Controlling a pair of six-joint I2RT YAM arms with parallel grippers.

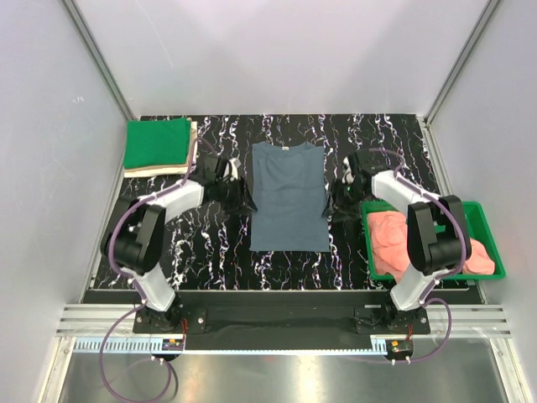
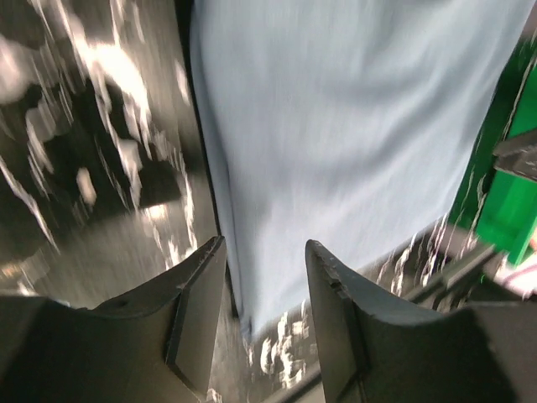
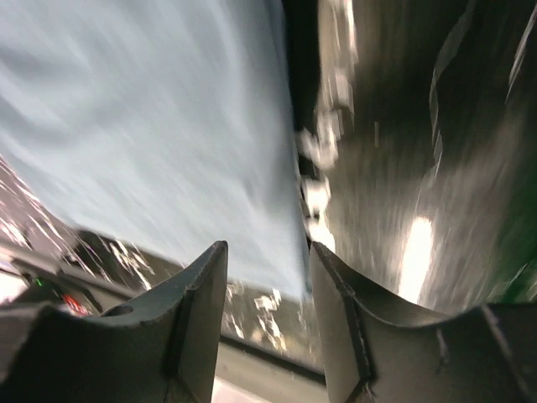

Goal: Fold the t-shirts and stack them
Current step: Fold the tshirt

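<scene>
Shirt [image 1: 289, 197] lies flat mid-table between the arms. It looks soft, light and limp, best pinched along its long side edges. Left gripper [image 2: 264, 256] and right gripper [image 3: 267, 256] stand open, empty, beside those edges.

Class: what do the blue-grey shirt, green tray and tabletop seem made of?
Shirt: soft matte cloth, lying flat with faint creases. Tray: likely rigid plastic, with a straight, even rim. Tabletop: glossy black with white marbling, reflecting light; actual material unclear.
</scene>
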